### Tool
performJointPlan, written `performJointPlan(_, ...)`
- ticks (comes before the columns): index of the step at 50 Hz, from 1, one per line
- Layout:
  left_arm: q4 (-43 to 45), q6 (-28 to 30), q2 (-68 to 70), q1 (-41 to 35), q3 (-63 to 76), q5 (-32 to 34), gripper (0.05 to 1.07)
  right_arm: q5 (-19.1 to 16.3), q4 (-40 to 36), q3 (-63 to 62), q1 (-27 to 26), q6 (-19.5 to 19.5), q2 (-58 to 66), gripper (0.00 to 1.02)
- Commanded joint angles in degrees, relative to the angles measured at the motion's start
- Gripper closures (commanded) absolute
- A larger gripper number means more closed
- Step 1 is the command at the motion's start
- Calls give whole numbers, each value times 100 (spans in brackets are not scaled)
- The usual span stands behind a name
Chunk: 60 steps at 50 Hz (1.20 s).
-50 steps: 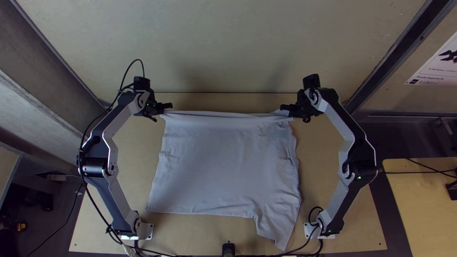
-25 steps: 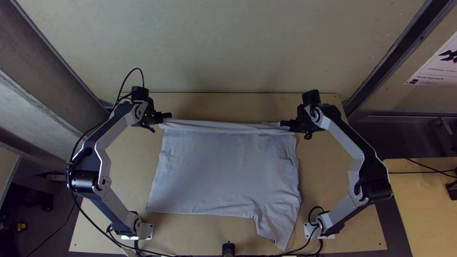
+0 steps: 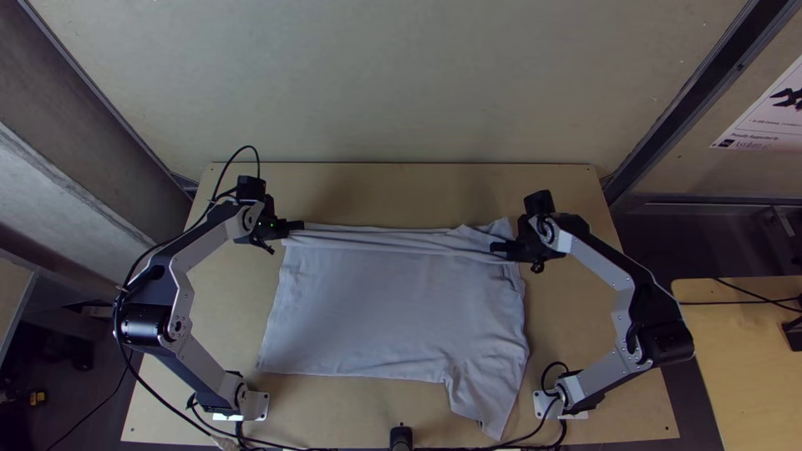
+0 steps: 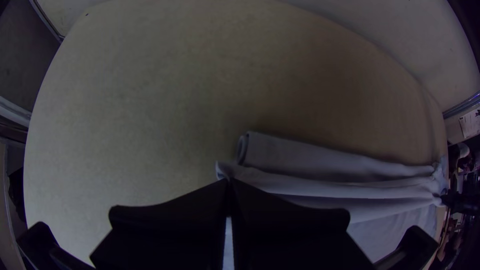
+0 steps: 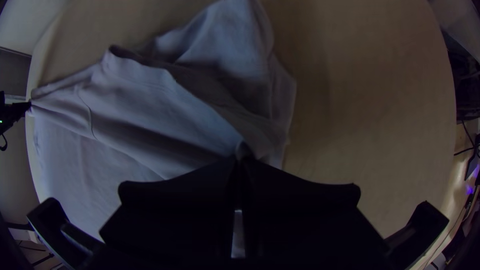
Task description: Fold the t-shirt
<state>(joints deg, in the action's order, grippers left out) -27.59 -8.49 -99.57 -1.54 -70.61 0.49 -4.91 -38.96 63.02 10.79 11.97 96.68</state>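
We pinch the t-shirt (image 3: 393,309) tight at its far side with our left gripper (image 4: 228,181) and right gripper (image 5: 241,159), its top bit doubled over on the table (image 3: 376,188), most folding left, we think.

Pale grey t-shirt (image 3: 393,313) spread on the table (image 3: 585,334), far edge folded over, one sleeve jutting nearward.

It looks like a robotics lab: two robot arms (image 3: 603,265) stand at a plain wooden table's (image 3: 334,413) near edge, with cables (image 3: 727,302), a metal beam (image 3: 692,88) and a poster (image 3: 773,129) to the right.
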Motion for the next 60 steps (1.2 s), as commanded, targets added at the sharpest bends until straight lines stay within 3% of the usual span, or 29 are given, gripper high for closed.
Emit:
performJointPlan(1,123,111,69,13,241,-14,105,130,90,-335,46,16,35,100)
performJointPlan(8,307,111,-54,-4,390,-14,101,174,345,-519,90,-10,184,96)
performJointPlan(10,307,111,-71,-4,425,-14,84,201,372,-546,82,16,219,87)
performJointPlan(12,307,111,-98,-4,452,-14,60,227,407,-581,64,25,228,75)
performJointPlan(17,246,111,-54,-4,443,4,24,280,398,-598,2,122,246,23)
performJointPlan(19,184,93,-19,57,399,214,10,324,372,-581,-50,130,193,9)
performJointPlan(21,61,102,16,154,311,592,10,350,310,-546,-129,148,114,4)
performJointPlan(32,-519,234,535,277,-85,1173,10,350,38,-423,-340,148,-906,4)
performJointPlan(46,-1574,357,1141,277,-287,1269,10,385,-1043,61,-384,122,-2171,4)
performJointPlan(60,-3384,840,1757,216,-313,1208,10,420,-2582,360,-191,324,-3138,4)
